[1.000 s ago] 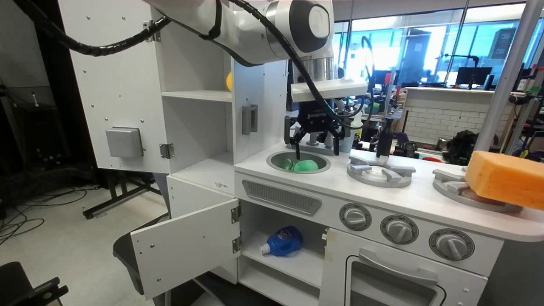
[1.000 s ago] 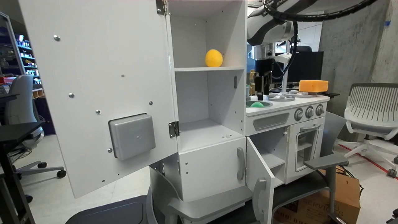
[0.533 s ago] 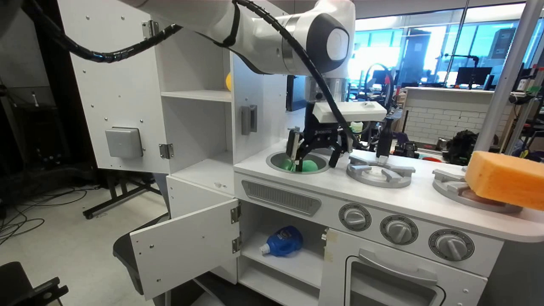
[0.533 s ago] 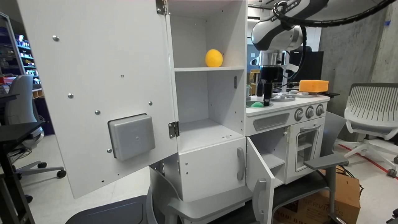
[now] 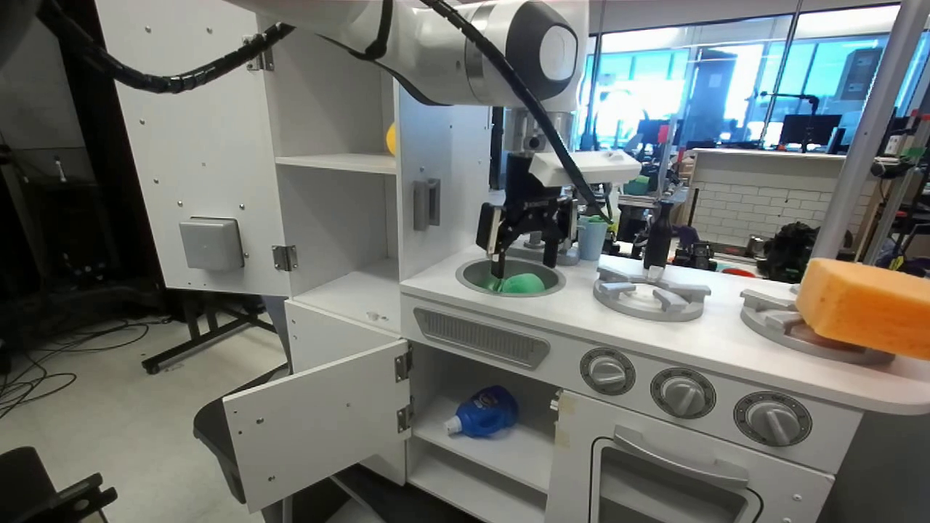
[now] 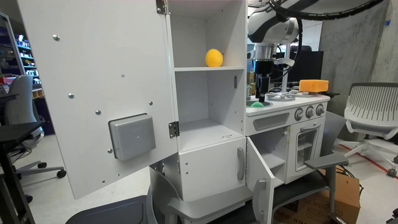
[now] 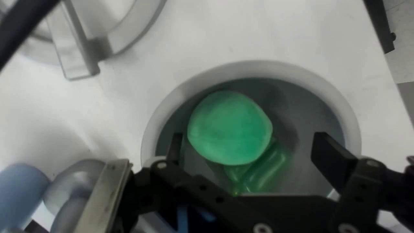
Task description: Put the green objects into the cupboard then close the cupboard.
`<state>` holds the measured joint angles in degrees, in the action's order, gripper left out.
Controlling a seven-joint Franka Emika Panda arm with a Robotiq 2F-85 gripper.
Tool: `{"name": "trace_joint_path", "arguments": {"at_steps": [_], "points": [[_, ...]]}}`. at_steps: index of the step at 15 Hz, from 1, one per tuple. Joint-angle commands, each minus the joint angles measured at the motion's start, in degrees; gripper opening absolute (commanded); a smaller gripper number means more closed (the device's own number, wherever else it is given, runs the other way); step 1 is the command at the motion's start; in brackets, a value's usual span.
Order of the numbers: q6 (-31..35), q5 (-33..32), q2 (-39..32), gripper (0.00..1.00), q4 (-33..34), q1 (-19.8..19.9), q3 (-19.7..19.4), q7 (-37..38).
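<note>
A bright-green rounded piece (image 7: 229,127) lies in the round grey sink (image 7: 353,129); it also shows in both exterior views (image 5: 523,284) (image 6: 257,104). A shiny darker-green piece (image 7: 266,166) lies partly under it in the wrist view. My gripper (image 7: 247,139) is open and empty above the sink, one finger on each side of the green pieces. In an exterior view the gripper (image 5: 524,266) points down. The tall white cupboard (image 6: 192,99) stands beside the sink. Its long door (image 6: 93,62) with a grey square panel is swung open.
A yellow ball (image 6: 214,58) sits on the cupboard's upper shelf. A burner (image 5: 652,301) is beside the sink, with an orange block (image 5: 864,305) farther along. A faucet (image 7: 77,181) and blue cup (image 7: 22,194) stand by the sink. A low door (image 5: 320,421) is open.
My gripper went down and towards the burner, then back over the sink, and turned. Its fingers stay open. The green pieces and cupboard door have not visibly moved.
</note>
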<state>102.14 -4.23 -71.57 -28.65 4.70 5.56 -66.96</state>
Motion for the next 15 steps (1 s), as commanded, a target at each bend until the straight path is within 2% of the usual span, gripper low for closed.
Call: {"name": "trace_joint_path", "arguments": {"at_steps": [1,13,14,15], "points": [[-1.49,-0.09,0.16,1.0,0.99,-1.4,0.53,-2.82],[-0.83,-2.24,-3.66,1.0,1.07,-2.14,-1.7,-4.08],[-0.74,-2.23,-3.69,0.75,1.1,-2.08,-1.77,-4.19],[-0.5,-2.29,-3.7,0.74,1.21,-2.08,-1.92,-4.01]]}}
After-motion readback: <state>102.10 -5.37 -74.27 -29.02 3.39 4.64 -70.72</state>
